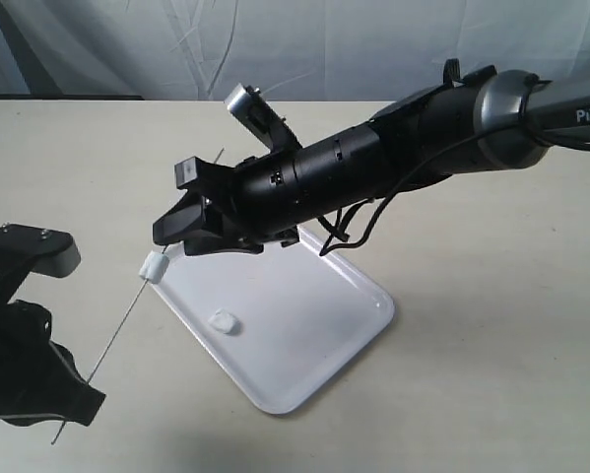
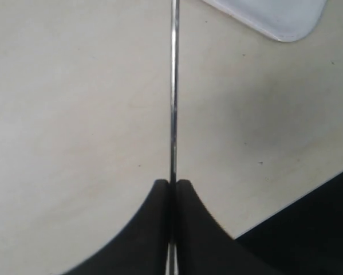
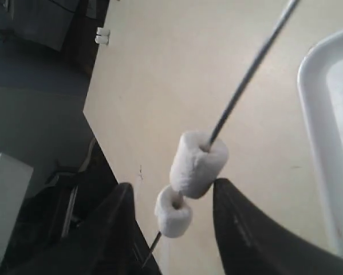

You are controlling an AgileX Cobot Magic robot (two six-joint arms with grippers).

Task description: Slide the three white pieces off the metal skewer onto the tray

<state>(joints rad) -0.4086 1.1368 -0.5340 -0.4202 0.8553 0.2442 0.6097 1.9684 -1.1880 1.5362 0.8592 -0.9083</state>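
My left gripper is shut on the lower end of the metal skewer, which slants up over the far-left corner of the white tray. In the right wrist view two white pieces are threaded on it. They hang between the spread black fingers of my right gripper, which is open and grips neither. The exterior view shows them as one white lump just under that gripper. A third white piece lies on the tray.
The right arm reaches across from the upper right, above the tray's far end. The beige table ends in a dark drop. A small white object sits near that edge.
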